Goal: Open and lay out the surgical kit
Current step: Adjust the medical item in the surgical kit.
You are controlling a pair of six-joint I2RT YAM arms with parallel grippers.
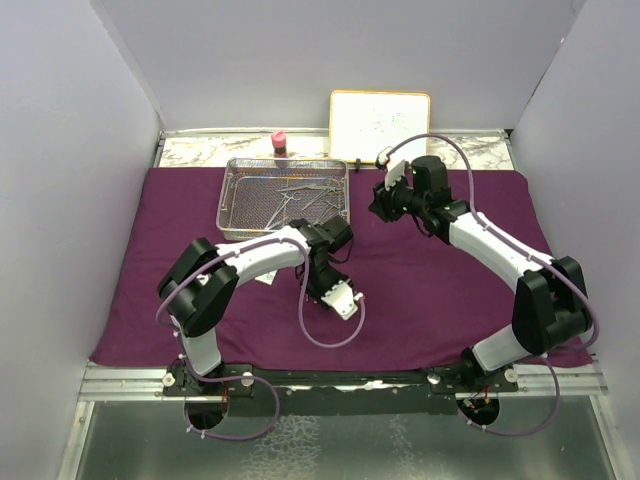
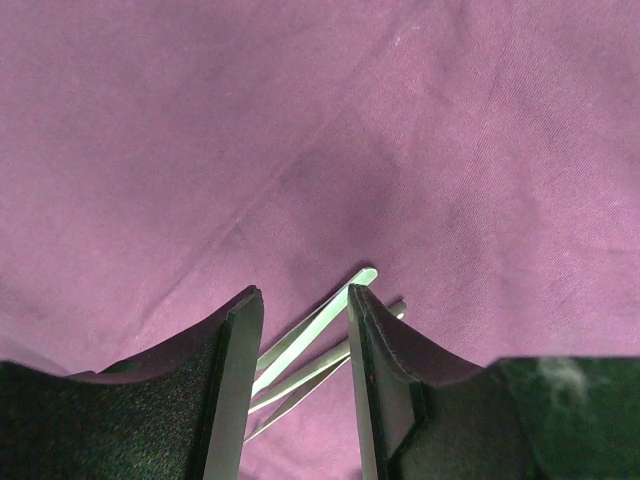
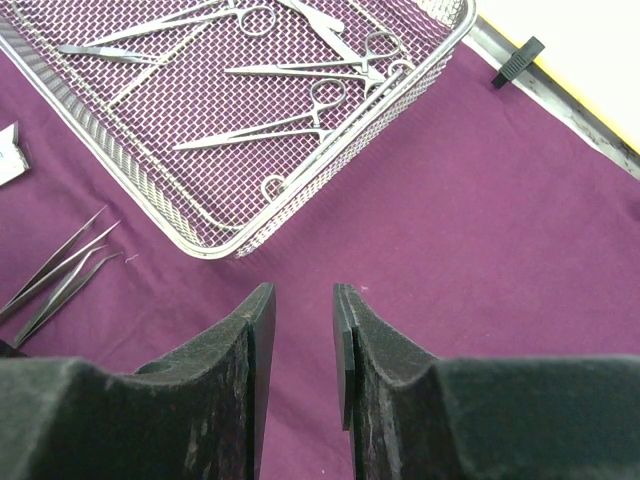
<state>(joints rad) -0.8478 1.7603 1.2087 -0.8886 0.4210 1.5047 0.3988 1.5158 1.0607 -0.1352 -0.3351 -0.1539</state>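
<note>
1. Purple cloth lies spread flat beneath both of my grippers, lightly creased under the left one.
2. My left gripper points down at the cloth with its jaws partly apart.
3. Slim steel forceps sit in the gap between those jaws. Their tips poke out just ahead of my fingertips, close against the right finger. I cannot tell whether I am pinching them or only straddling them.
4. My right gripper hovers over bare cloth, its jaws a narrow gap apart with nothing between them.
5. Ahead of my right gripper and to its left sits the wire-mesh tray, its nearest corner just beyond my fingertips.
6. Ring-handled clamps lie flat and loosely scattered on the mesh inside the tray.
7. From my right wrist, forceps also show on the cloth off to the left, outside the tray and near its rim but apart from it.
8. Far ahead and to the right of my right gripper, a small black clip lies at the cloth's edge, and the whiteboard stands beyond it.
</note>
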